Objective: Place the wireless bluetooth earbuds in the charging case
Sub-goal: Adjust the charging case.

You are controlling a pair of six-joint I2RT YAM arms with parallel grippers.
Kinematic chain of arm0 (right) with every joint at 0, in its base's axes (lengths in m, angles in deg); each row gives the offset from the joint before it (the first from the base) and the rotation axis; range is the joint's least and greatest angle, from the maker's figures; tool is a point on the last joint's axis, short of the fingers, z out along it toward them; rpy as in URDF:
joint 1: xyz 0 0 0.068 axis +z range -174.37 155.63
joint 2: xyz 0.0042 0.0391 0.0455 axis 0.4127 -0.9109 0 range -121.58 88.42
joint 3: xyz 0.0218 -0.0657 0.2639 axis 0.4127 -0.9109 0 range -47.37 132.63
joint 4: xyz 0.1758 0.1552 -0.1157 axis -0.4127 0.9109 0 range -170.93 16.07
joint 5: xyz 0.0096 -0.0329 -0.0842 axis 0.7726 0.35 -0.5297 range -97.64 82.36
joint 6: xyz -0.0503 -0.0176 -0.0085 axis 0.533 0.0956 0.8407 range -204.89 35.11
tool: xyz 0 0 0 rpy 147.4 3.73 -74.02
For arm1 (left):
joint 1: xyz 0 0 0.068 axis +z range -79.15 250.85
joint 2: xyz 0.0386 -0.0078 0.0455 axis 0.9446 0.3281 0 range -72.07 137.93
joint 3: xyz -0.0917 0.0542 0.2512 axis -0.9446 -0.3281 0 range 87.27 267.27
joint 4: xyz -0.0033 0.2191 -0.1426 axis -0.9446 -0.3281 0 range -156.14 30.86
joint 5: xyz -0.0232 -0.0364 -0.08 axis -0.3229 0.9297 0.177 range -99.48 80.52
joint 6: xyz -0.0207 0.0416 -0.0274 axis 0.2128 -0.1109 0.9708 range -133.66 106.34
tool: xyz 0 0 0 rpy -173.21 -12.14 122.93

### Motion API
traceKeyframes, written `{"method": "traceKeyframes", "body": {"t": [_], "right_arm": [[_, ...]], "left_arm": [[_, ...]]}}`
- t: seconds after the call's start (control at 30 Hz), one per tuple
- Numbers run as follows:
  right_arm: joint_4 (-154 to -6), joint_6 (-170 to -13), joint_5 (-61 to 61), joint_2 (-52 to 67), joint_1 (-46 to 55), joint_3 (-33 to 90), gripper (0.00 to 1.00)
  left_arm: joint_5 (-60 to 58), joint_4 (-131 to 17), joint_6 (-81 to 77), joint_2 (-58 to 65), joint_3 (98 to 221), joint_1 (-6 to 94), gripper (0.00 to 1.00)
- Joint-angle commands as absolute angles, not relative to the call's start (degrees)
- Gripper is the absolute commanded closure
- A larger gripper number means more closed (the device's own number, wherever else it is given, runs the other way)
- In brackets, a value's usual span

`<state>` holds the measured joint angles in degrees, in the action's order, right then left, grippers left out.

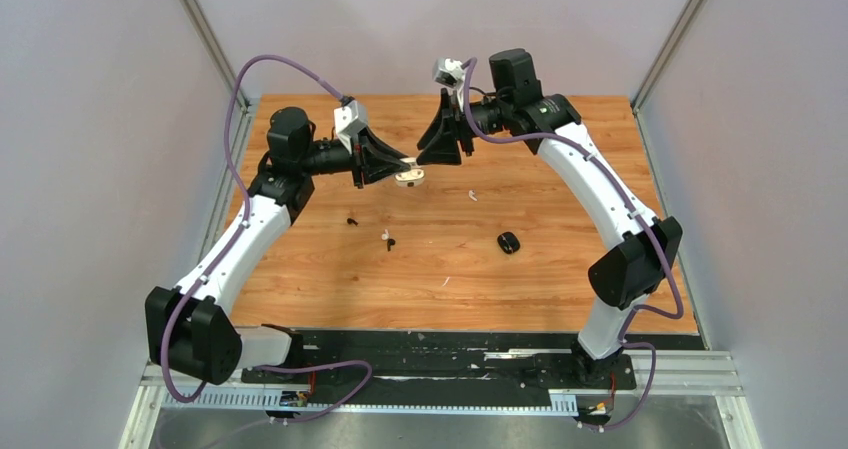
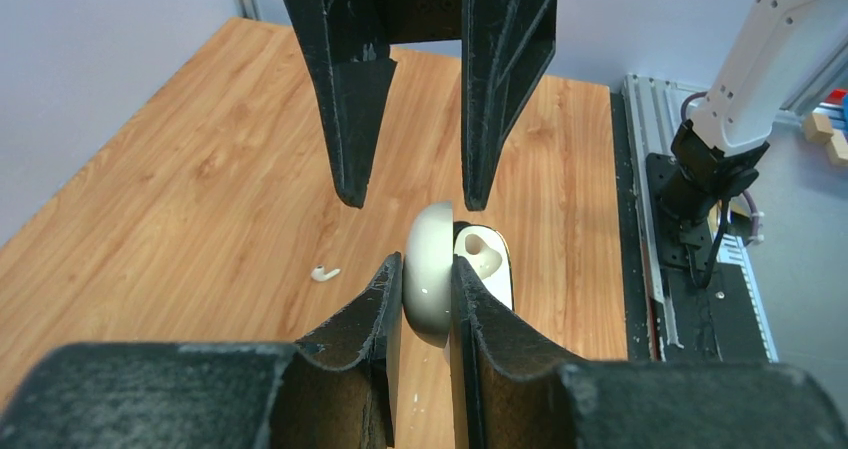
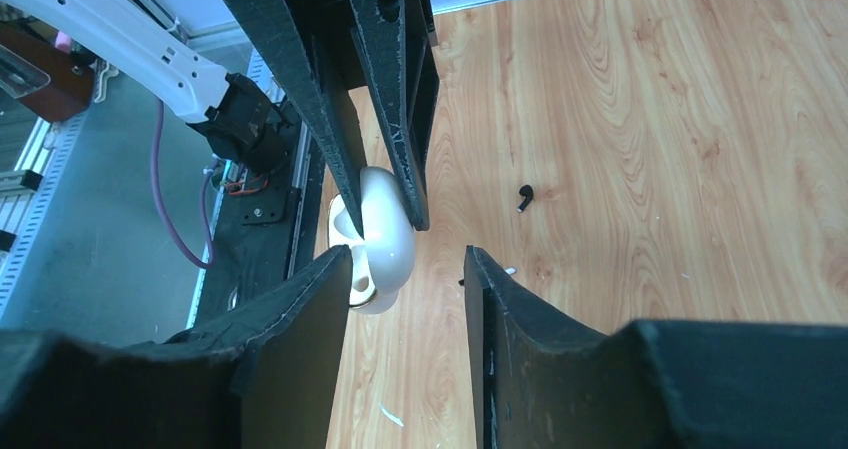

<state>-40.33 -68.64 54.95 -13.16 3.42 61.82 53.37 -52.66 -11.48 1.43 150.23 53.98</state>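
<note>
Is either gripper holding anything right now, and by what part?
Left gripper clamps the open white charging case by one rounded shell half; right gripper holds nothing.

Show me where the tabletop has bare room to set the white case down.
Bare wood: the table's near-left strip beside the left arm, and the far edge beyond the left gripper and right gripper. Crowded: the middle, where a black earbud, a white earbud, the black case and a second white earbud lie scattered.
</note>
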Motion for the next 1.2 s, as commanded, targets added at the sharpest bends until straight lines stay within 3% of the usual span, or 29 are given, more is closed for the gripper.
{"method": "traceKeyframes", "body": {"t": [0.0,0.5,0.7,0.73,0.77,0.87,0.97,1.07,1.17], "right_arm": [[-39.61,-65.17,54.74,-13.69,4.36,64.25,0.56],[-38.75,-64.42,53.62,-14.19,4.54,64.16,0.76],[-38.57,-63.8,53.48,-14.5,4.54,64.43,1.0],[-38.57,-63.65,53.19,-14.42,4.54,64.43,1.0],[-38.55,-63.48,52.92,-14.37,4.54,64.47,1.0],[-38.65,-62.7,51.99,-14.2,4.54,64.68,1.0],[-38.61,-61.46,50.61,-13.95,4.57,64.86,1.0],[-38.57,-59.67,49.01,-13.7,4.59,64.91,1.0],[-38.24,-58.38,48.23,-13.63,4.57,65.4,1.0]], "left_arm": [[53.26,-48.13,-7.05,1.71,152.42,53.8,1.0],[52.62,-45.75,-5.06,2.15,152.42,53.8,1.0],[51.95,-44.13,-3.2,2.55,152.39,53.8,1.0],[51.83,-44.08,-2.98,2.59,152.44,53.8,1.0],[51.8,-44.27,-2.75,2.72,152.55,53.8,0.98],[50.61,-48.25,-4.08,2.85,153.57,53.8,0.68],[49.64,-51.88,-4.73,2.42,153.85,53.8,0.49],[50.81,-54.78,-3.46,3.1,155.36,54.04,0.43],[54.0,-56.8,-1.45,4.43,156.51,54.67,0.45]]}}
